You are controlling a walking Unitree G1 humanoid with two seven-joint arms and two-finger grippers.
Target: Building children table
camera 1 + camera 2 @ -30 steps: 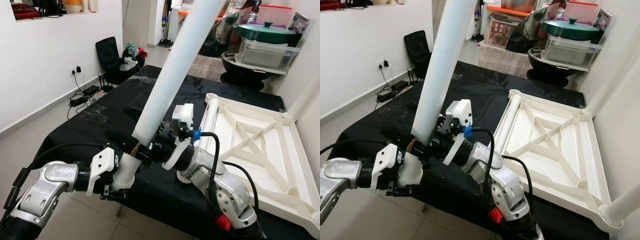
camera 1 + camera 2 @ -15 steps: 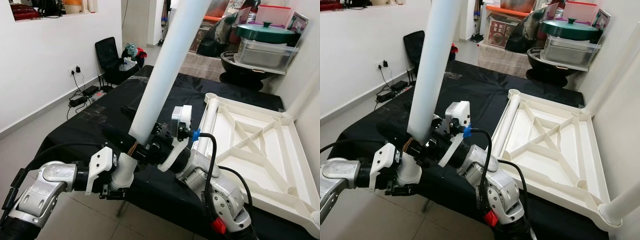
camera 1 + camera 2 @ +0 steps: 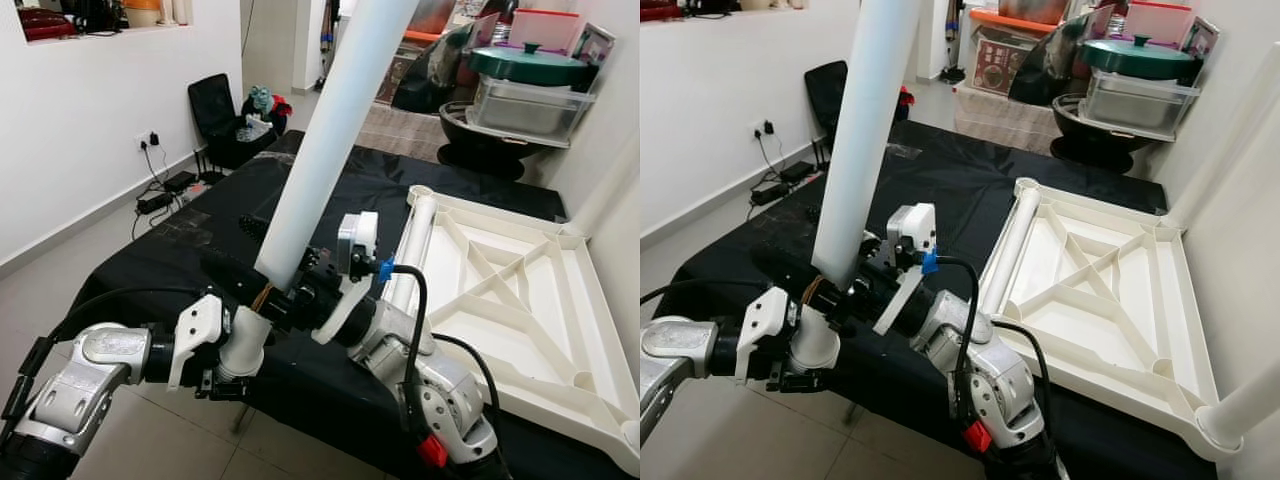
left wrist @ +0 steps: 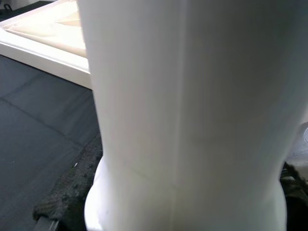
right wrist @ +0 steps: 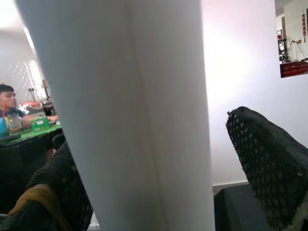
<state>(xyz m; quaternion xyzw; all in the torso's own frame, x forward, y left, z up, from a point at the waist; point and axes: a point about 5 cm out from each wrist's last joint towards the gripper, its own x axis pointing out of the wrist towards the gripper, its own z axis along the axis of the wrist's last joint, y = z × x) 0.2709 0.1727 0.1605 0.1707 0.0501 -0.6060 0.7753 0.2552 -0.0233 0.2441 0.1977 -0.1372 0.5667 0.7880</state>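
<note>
Lower left of the left eye view: left claw (image 3: 262,300) closed around the foot of the white table leg (image 3: 325,150), gripping just above its flared end (image 3: 240,352). From there the leg's long axis rises steeply toward the top centre of the frame, tilted to the right and running off the upper edge. Centre of the frame: right claw (image 3: 300,290) pinched onto the same leg higher up, from the other side (black mesh fingers (image 5: 262,159) flanking the white tube in the right wrist view). So both claws hold the lower part, and the rest of the length hangs free above them.

Right half of the frame: upturned white tabletop (image 3: 520,300) lying on the black-draped table (image 3: 200,240), ribs up, with a round corner socket (image 3: 421,193) at its nearer far corner. Socket sits up and right of the two claws, well apart from the flared end. Probably calls for swinging the leg's gripped end rightward toward that socket; right arm nearer to it.
</note>
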